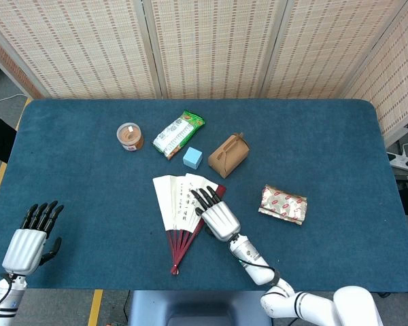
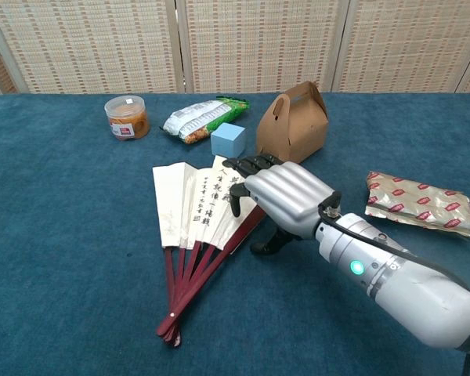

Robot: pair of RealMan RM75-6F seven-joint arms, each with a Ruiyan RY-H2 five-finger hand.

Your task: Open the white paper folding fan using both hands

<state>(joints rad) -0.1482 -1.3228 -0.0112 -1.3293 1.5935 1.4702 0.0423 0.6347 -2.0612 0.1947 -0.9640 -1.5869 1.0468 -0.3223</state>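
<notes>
White paper fan (image 1: pixel 179 204) partly spread, red ribs.

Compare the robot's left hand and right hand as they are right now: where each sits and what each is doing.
The right hand reaches over the partly spread white paper fan, its fingers above the paper leaves; the left hand sits at the table's near left edge, far from the fan. The right hand shows in both views, the left hand only in the head view. Whether the right hand touches the fan is unclear; the left hand touches nothing. Both have silver backs, dark fingers, and hold nothing.
</notes>
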